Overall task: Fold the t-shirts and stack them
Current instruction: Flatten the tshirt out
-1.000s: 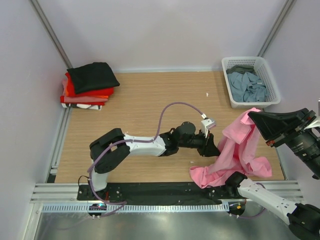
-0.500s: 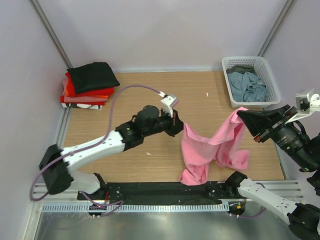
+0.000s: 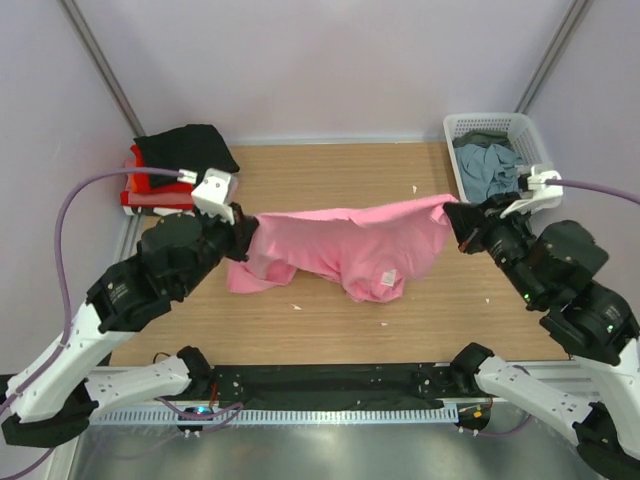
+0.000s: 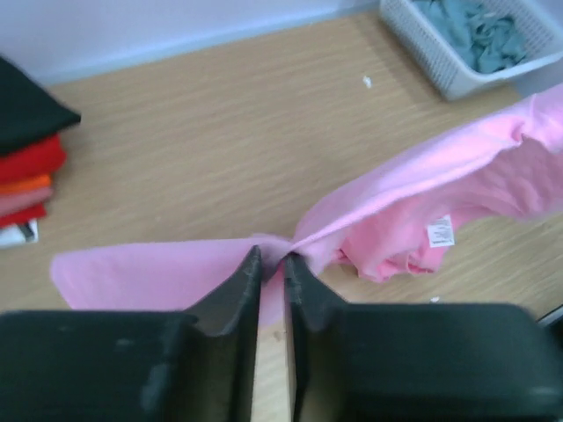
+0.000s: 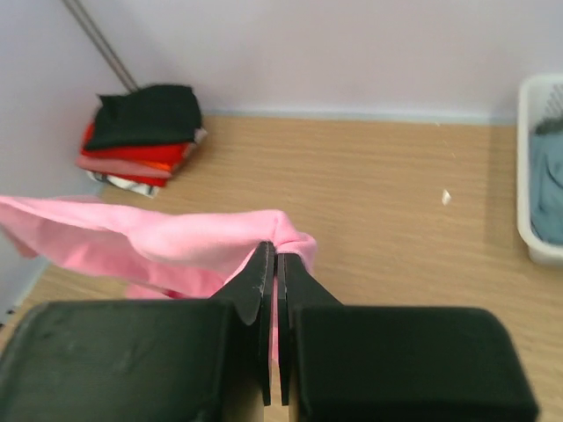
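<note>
Pink t-shirt (image 3: 340, 250) stretched across mid-bench between both grippers, middle sagging, white tag showing. Left gripper (image 4: 273, 258) clamped on its left end. Right gripper (image 5: 275, 251) clamped on its right end. Folded shirt stack (image 3: 180, 165) in far-left corner. White basket (image 3: 545, 190) in far-right corner.

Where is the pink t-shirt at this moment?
In the top view the pink t-shirt is stretched across the middle of the table, held between the left gripper and the right gripper, with the white basket beyond its right end.
</note>
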